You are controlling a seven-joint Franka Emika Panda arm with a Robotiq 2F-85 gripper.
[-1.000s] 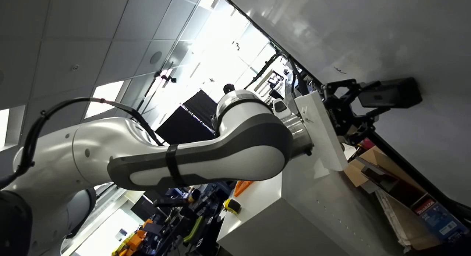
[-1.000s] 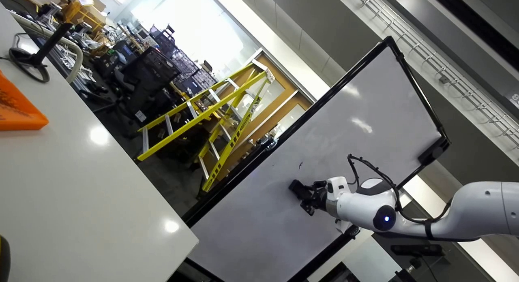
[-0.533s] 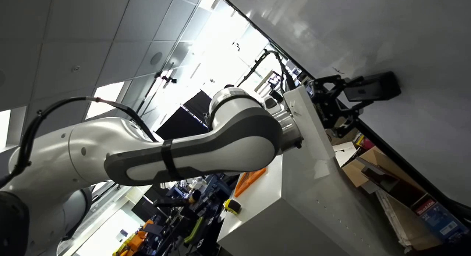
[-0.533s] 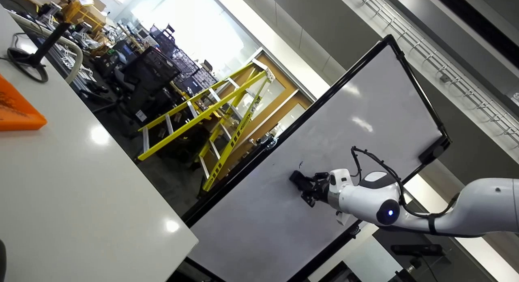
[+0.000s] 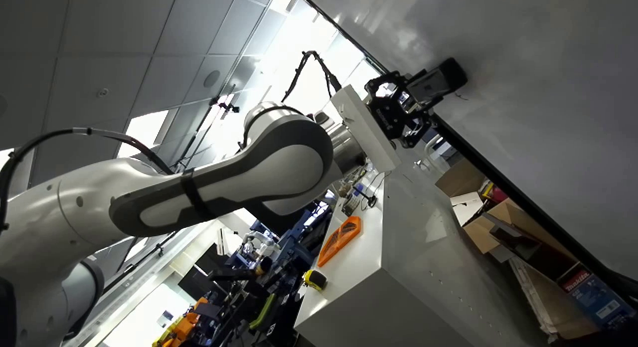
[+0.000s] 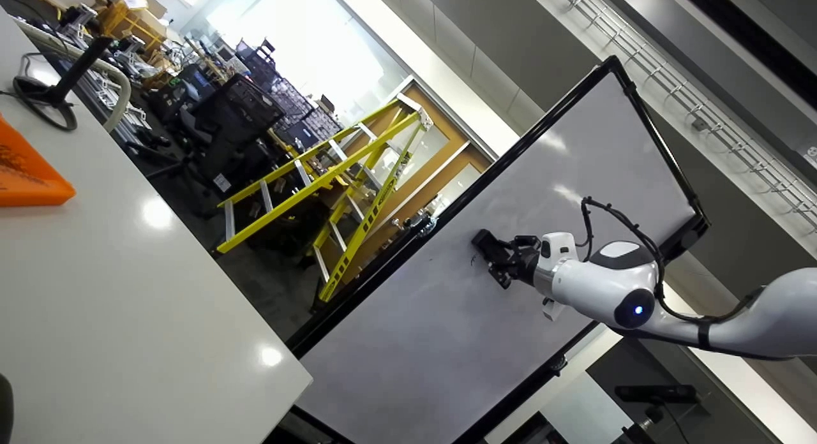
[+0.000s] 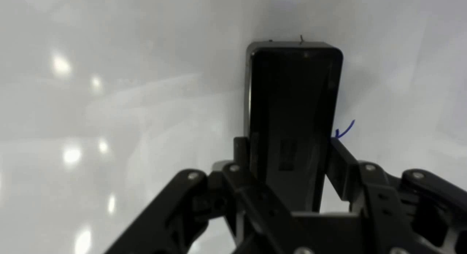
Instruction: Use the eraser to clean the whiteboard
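1. While the gripper [image 7: 290, 155] clasps the eraser [image 7: 292, 100] by its long sides, the wrist view shows its jaws parted by no more than the eraser's width. Behind it spreads the glossy whiteboard [image 7: 146, 181]. A blue stroke [image 7: 347, 128] lies just beside the eraser, close to one fingertip [image 7: 341, 161], and a short dark tick [image 7: 301, 38] pokes out past the far end; more ink may be hidden underneath. I judge the wiping step to be in hand and unfinished.

2. In an exterior view, the arm [image 5: 234, 192] reaches across to the whiteboard [image 5: 548, 112] and the eraser [image 5: 438, 82] juts ahead of the gripper, its dark end meeting the surface, or very nearly; how hard it presses I cannot tell. A thin mark [image 5: 461, 96], likely that same blue stroke, sits just beside that end. What comes next calls, I think, for steady contact, the eraser's face laid flat on the whiteboard.

3. In an exterior view, the eraser [image 6: 489, 245] is at the whiteboard [image 6: 408, 342] with a small scribble [image 6: 473, 261] just beside it, probably the same ink again, while a fainter speck [image 6: 431, 259] lies apart from both. So the next stroke should probably sweep across the scribble first and then travel on to the speck, with the clasp on the eraser held firm.
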